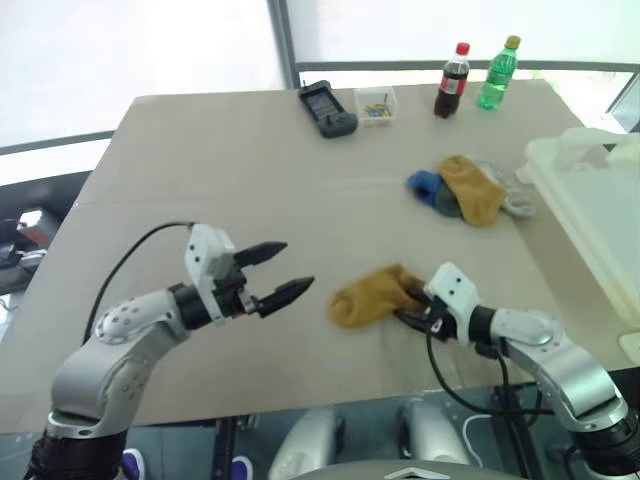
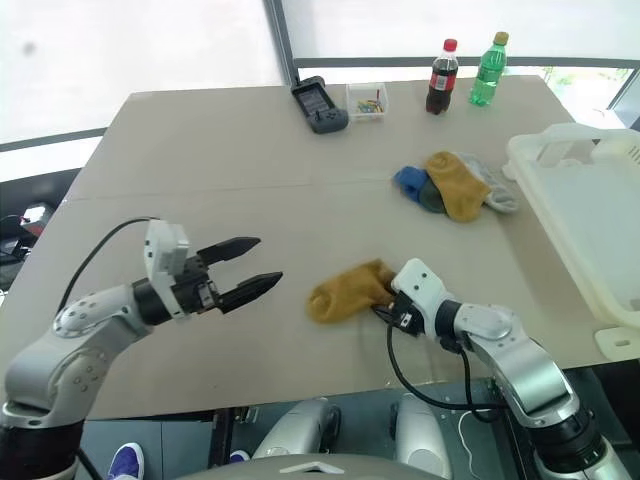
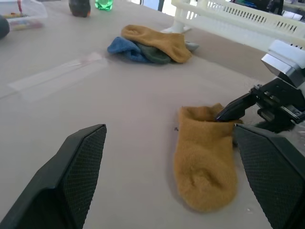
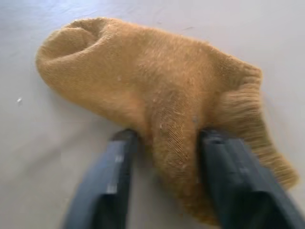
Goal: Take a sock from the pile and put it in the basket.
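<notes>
A mustard-yellow sock (image 1: 365, 297) lies flat on the tan table (image 1: 220, 180), apart from the pile (image 1: 465, 190) of yellow, blue, dark and grey socks farther back on the right. My right gripper (image 1: 410, 310) rests at the sock's cuff end; in the right wrist view its fingers (image 4: 114, 171) stand apart with a raised fold of the sock (image 4: 143, 81) between them. My left gripper (image 1: 297, 265) hovers open to the left of the sock, pointing toward it, with nothing in it. The whitish basket (image 1: 590, 200) stands at the table's right edge, beyond the pile.
At the back of the table stand a cola bottle (image 1: 451, 82), a green bottle (image 1: 498, 74), a small clear box (image 1: 377, 104) of coloured bits and a dark handheld device (image 1: 327, 108). The table's front edge runs just below both grippers.
</notes>
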{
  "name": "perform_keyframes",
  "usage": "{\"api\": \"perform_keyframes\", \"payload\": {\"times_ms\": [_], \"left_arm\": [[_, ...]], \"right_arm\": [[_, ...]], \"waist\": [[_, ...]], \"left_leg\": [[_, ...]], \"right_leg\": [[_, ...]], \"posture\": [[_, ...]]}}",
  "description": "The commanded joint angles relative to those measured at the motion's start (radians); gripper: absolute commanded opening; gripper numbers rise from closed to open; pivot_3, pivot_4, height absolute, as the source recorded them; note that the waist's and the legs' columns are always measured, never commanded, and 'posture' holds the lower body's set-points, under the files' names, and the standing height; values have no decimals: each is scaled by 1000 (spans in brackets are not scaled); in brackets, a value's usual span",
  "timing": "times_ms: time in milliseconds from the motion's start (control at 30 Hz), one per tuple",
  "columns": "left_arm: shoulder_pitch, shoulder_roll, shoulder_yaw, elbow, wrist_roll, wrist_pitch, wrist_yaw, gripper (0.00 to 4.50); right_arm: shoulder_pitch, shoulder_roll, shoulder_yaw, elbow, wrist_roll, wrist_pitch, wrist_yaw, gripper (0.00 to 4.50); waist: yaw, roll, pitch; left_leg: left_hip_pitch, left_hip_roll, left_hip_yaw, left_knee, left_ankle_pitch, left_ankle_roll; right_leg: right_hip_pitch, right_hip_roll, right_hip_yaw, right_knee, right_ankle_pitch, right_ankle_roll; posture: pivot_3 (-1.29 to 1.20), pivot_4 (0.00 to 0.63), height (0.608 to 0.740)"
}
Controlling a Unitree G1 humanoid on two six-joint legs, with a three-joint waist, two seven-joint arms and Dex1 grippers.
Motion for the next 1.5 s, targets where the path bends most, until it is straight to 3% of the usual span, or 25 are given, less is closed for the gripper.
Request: {"api": "perform_keyframes", "payload": {"times_ms": [33, 133, 233, 400, 433, 467, 600, 700, 900, 1067, 1500], "left_arm": [[-37, -13, -67, -5, 55, -27, 7, 4500], [-82, -33, -129, 40, 98, -28, 5, 4500], [-98, -24, -182, 59, 103, -39, -69, 3241], [-143, -43, -281, 129, 180, -63, -105, 606], [-153, -46, -295, 144, 194, -67, -107, 150], [-163, -54, -313, 165, 211, -64, -101, 15], [-208, -89, -435, 271, 314, -101, -124, 15], [-250, -97, -500, 344, 398, -172, -158, 15], [-342, -62, -538, 511, 519, -372, -251, 15], [-414, -79, -529, 643, 545, -479, -304, 15], [-443, -155, -504, 680, 518, -566, -362, 15]], "right_arm": [[34, 4, -78, -108, 36, 23, -30, 3110], [61, 9, -149, -168, 94, 12, -19, 3110], [62, 24, -192, -182, 154, 34, -22, 3193], [-15, 17, -153, -89, 111, -6, -33, 767], [-32, 16, -131, -60, 93, -22, -31, 278], [-49, 27, -110, -13, 74, -40, -35, 78], [-108, 37, 24, 235, -75, -145, -53, 78], [-106, -7, 64, 308, -174, -197, -68, 78], [9, -61, -43, 149, -161, -46, -109, 78], [69, -38, -49, 0, -151, 87, -157, 78], [98, 17, -29, -99, -133, 201, -214, 78]], "waist": [[0, 0, 0], [-1, 0, 0], [-7, 0, 0], [-7, 0, 0], [-6, 0, 0], [-6, 0, 0], [-4, 0, 0], [-4, -2, -2], [10, -4, -5], [5, -4, -8], [1, -4, -8]], "left_leg": [[0, 0, 0, 0, 0, 0], [-1, 0, 0, 0, 0, 0], [0, 0, 0, 0, 0, 0], [0, 0, 0, 0, 0, 0], [0, 0, 0, 0, 0, 0], [1, 0, 1, 0, 0, 0], [1, 0, 1, 0, 0, 0], [1, -1, 1, 0, 0, 0], [2, -2, -2, 2, 0, 0], [2, -2, -3, 2, 0, 0], [1, -2, -3, 2, 0, 0]], "right_leg": [[0, 0, 0, 0, 0, 0], [0, 0, 0, -1, 0, 0], [0, 1, 0, 0, 0, 0], [0, 1, 0, 0, 0, 0], [0, 1, 0, 0, 0, 0], [0, 1, 0, 0, 0, 0], [0, 1, 0, 1, 0, 0], [0, 1, 1, 1, 0, 0], [2, 0, -2, 1, 0, 0], [2, -1, -2, 2, 0, 0], [2, 0, -3, 2, 0, 0]], "posture": [[0, 150, 740], [0, 150, 740], [0, 150, 740], [0, 150, 740], [0, 150, 740], [0, 150, 740], [0, 150, 740], [0, 150, 740], [0, 150, 740], [0, 150, 740], [0, 150, 740]]}}
